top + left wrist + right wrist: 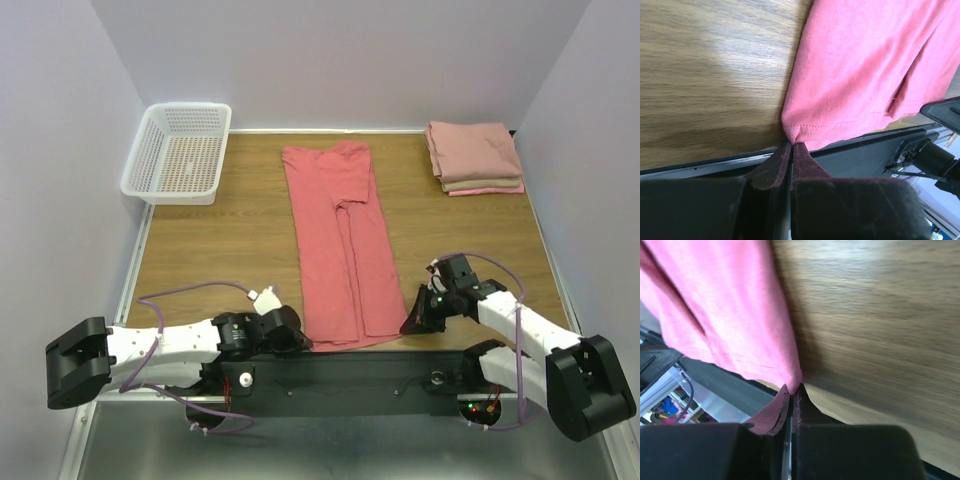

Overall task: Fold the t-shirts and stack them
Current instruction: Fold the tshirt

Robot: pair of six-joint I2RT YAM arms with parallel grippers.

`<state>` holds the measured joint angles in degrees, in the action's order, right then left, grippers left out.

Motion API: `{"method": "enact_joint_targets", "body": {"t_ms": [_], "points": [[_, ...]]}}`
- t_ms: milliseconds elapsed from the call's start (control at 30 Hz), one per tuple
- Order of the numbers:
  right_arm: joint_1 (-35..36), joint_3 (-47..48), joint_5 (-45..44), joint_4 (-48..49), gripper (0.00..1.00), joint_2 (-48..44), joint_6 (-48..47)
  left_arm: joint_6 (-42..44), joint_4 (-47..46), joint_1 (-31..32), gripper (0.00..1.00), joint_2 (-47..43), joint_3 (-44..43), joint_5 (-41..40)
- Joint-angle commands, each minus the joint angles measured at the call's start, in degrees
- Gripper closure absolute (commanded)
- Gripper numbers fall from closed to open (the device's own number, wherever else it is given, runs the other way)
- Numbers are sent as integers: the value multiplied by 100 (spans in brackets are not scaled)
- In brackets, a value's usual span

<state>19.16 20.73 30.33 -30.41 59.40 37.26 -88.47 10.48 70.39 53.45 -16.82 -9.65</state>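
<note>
A coral-red t-shirt (337, 240) lies lengthwise down the middle of the table, its sides folded inward into a long strip. My left gripper (304, 342) is shut on its near left hem corner (794, 133). My right gripper (406, 326) is shut on its near right hem corner (794, 381). Both corners sit at the table's near edge. A stack of folded salmon-pink and beige t-shirts (474, 156) rests at the far right.
A white lattice basket (180, 152) stands at the far left corner. The black base rail (350, 372) runs along the near edge under the shirt's hem. Walls close in on three sides.
</note>
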Motion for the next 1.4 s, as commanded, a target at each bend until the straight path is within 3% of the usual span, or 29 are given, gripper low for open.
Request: {"method": "enact_joint_targets", "body": {"t_ms": [0, 233, 567, 867, 1367], "points": [[18, 299, 176, 282, 99, -287, -166, 48, -81, -17, 100, -28, -75, -221], [18, 817, -253, 282, 99, -437, -96, 198, 146, -51, 100, -63, -515, -555], [18, 1810, -1080, 588, 100, 19, -175, 1384, -205, -1316, 100, 297, -1217, -380], [18, 2751, -1564, 1485, 99, 1293, -236, 2710, -196, -2687, 100, 1280, -2369, -274], [9, 4825, -1907, 1793, 100, 3552, -570, 3854, -626, -3971, 100, 2617, -3608, 95]]}}
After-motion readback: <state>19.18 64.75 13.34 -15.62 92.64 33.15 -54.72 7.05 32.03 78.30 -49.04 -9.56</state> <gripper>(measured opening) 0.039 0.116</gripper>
